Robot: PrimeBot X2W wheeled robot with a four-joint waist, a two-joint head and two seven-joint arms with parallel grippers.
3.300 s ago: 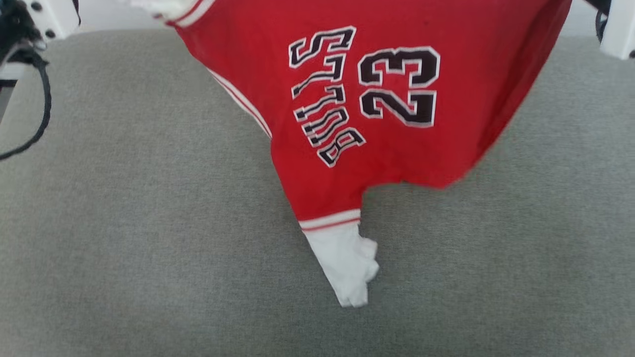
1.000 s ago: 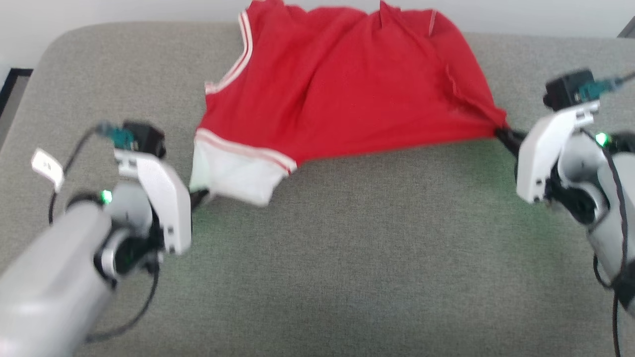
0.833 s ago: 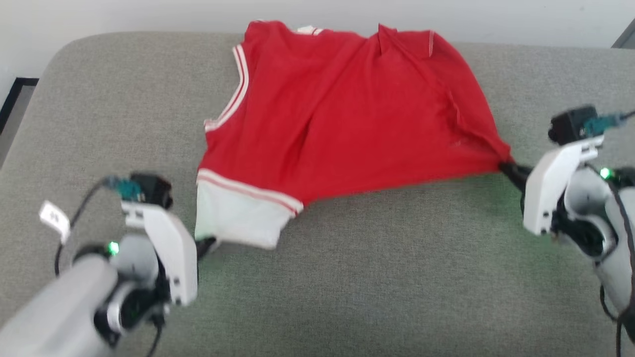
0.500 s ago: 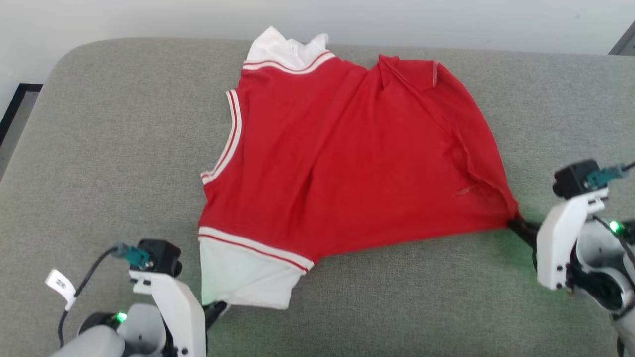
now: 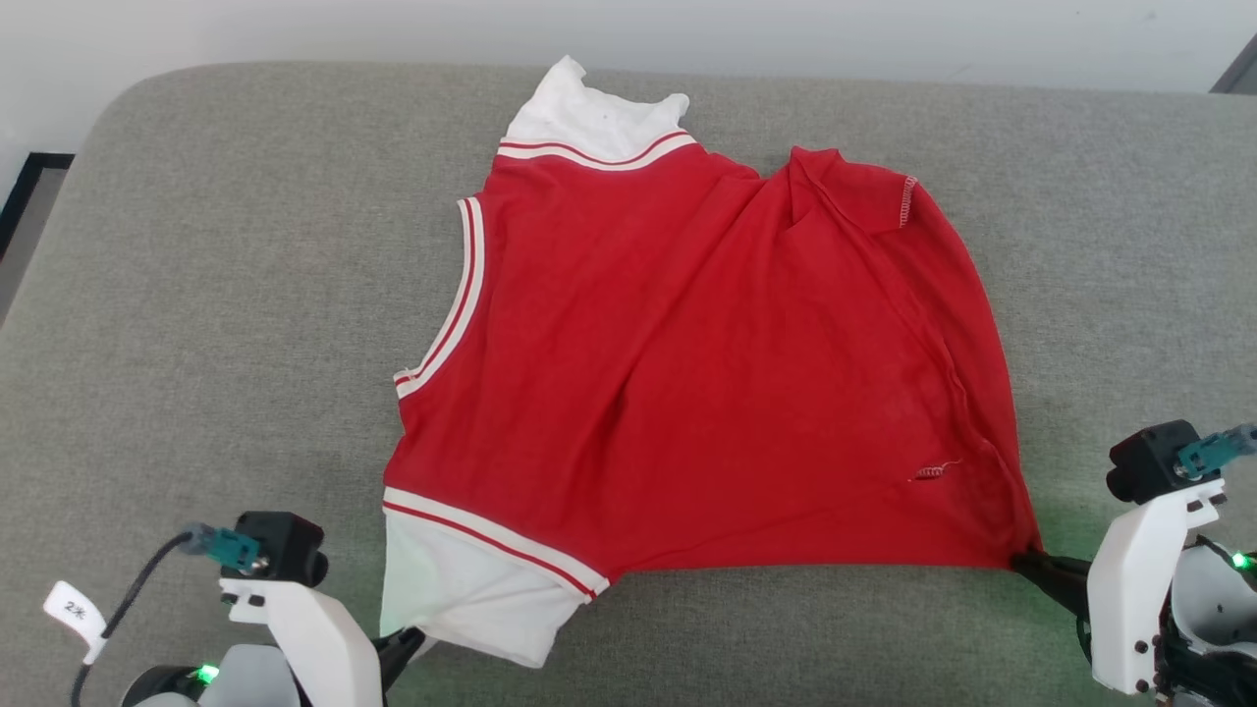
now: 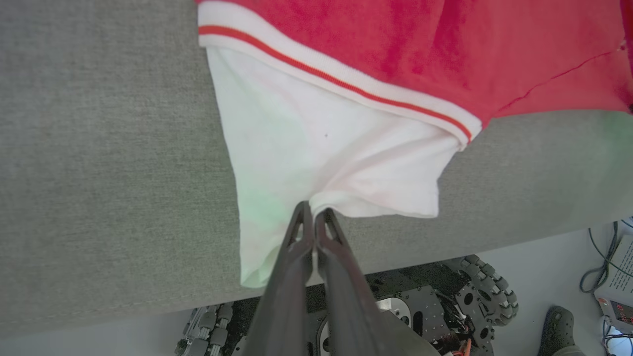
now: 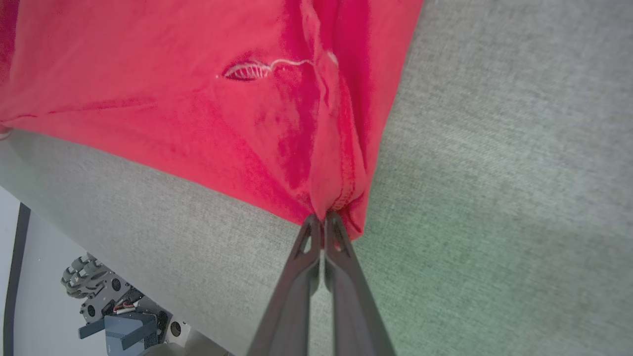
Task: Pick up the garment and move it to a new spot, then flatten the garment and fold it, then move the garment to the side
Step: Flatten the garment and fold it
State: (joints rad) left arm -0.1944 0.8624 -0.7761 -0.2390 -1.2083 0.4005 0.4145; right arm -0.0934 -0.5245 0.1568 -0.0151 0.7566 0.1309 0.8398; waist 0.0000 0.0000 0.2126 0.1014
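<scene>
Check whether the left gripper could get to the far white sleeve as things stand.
Probably not yet. The left gripper is shut on the near white sleeve, so it must let go first. The grey cushion beside the garment toward the far sleeve is bare.

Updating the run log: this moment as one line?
stage: flattening | left hand: shut on white sleeve | right hand: shut on red corner | garment: spread on grey cushion

Your robot had white wrist covers [image 5: 1129,599] with dark screws [image 5: 1136,648], black cameras [image 5: 285,547] with teal plugs [image 5: 231,548], green lights [image 5: 206,674], and a white tag [image 5: 74,611] on one cable [image 5: 137,589]
</scene>
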